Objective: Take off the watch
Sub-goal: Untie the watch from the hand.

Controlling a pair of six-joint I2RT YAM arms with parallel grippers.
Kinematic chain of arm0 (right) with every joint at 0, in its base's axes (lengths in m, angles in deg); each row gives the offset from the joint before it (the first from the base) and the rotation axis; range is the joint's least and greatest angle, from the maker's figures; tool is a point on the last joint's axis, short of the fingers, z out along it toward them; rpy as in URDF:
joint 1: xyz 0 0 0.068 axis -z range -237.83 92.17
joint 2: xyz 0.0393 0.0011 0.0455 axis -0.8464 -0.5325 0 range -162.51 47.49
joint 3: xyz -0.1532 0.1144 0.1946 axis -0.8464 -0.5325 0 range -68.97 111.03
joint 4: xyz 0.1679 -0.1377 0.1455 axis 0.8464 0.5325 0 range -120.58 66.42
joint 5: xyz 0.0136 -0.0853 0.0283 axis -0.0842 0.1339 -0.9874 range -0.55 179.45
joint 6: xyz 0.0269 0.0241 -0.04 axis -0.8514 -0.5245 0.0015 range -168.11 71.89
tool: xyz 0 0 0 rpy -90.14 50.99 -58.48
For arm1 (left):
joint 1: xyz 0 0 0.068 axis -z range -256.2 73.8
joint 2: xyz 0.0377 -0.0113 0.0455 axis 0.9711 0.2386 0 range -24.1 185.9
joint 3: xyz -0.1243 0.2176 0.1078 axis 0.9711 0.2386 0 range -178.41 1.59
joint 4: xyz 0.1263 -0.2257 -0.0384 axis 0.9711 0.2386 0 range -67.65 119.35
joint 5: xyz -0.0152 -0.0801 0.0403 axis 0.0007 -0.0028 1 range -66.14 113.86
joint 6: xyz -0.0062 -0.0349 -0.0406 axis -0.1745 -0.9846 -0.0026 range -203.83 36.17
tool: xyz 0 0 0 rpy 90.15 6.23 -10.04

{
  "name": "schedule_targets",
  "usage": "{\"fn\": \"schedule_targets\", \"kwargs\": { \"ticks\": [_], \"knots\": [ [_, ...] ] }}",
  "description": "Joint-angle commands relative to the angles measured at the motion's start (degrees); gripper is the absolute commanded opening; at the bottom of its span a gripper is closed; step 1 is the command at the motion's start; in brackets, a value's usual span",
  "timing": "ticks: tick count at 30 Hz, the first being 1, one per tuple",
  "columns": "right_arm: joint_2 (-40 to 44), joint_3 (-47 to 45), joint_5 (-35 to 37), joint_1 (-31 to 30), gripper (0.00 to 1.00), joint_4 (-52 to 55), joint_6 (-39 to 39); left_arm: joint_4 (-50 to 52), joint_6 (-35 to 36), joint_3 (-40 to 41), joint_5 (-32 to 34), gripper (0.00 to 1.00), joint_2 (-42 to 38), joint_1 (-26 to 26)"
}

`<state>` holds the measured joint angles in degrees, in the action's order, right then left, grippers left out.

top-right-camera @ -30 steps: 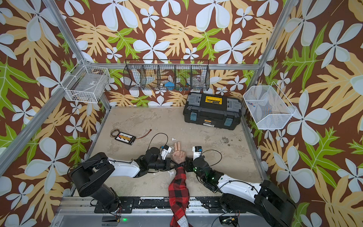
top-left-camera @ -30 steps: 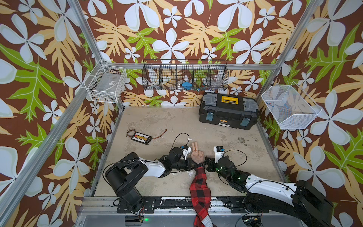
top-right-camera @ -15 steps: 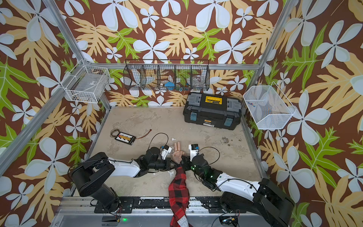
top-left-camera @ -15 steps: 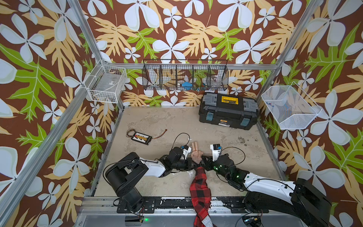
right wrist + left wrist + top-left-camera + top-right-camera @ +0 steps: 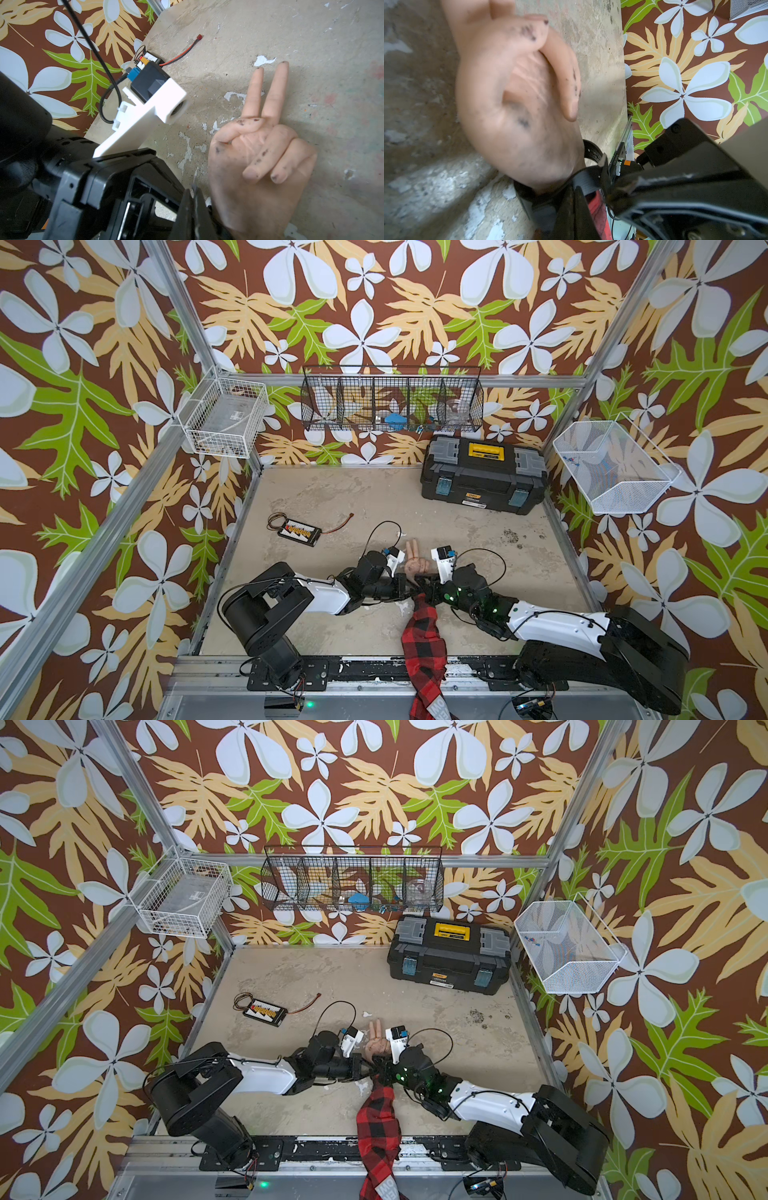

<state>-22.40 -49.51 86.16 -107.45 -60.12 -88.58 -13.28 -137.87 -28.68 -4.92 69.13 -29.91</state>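
Note:
A flesh-coloured dummy hand [image 5: 415, 565] lies palm up with two fingers out, on an arm in a red-and-black plaid sleeve [image 5: 424, 635]. The black watch [image 5: 592, 150] sits on its wrist, and in both top views the two arms meeting there mostly hide it. In the left wrist view a perforated strap loop bulges off the wrist toward the tip of my right gripper [image 5: 603, 166]. My right gripper [image 5: 194, 188] is shut with a thin sliver of strap between its tips. My left gripper [image 5: 576, 188] is shut, tips against the strap at the wrist, nothing showing between them.
A black-and-white board with yellow connectors [image 5: 300, 531] and wires lies at the table's left. A black toolbox [image 5: 484, 475] stands at the back right. A black wire basket [image 5: 392, 400] and two white baskets [image 5: 224, 418] [image 5: 615, 466] hang on the walls.
My right gripper has slid left from beside the hand in to the wrist, staying shut. The left arm has not moved; the hand has rolled slightly.

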Motion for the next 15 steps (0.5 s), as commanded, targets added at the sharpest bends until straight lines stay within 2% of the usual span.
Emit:
{"fn": "schedule_targets", "kwargs": {
  "ticks": [1,10,15],
  "knots": [
    [0.25,-0.02,-1.03,-0.12,0.0,0.81,-0.31,4.29,0.56,0.46,1.85,0.08,0.05,0.12],
    [11.59,-4.83,10.5,-0.03,0.0,6.33,-2.88,4.58,0.74,0.51,1.96,0.08,0.04,0.12],
    [11.19,-5.45,13.13,0.06,0.0,8.71,-3.77,4.96,0.93,0.07,2.05,0.08,0.02,0.12]
  ]
}}
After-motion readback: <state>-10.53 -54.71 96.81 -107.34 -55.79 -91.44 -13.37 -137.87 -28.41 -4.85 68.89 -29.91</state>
